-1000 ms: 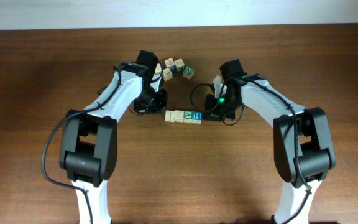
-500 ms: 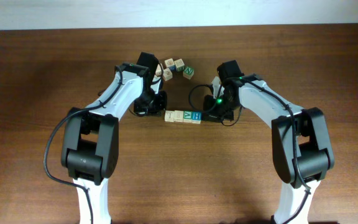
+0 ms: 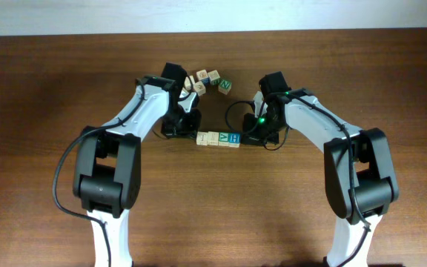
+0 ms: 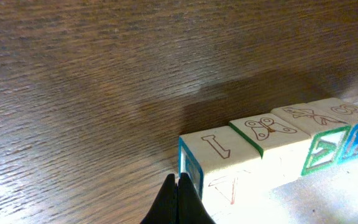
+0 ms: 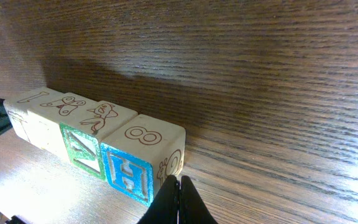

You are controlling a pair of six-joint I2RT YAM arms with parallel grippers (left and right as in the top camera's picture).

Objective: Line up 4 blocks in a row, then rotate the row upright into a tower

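Both arms reach from the table's near edge toward its middle. The left gripper (image 4: pixel 178 186) and right gripper (image 5: pixel 177 186) have fingers pressed together, tips low.

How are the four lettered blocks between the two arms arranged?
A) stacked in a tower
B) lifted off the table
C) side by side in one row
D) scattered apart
C: the four blocks lie touching in one straight row on the table.

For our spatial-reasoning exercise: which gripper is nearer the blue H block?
Right. The right gripper is beside the blue H block; the left gripper is at the opposite end of the block row.
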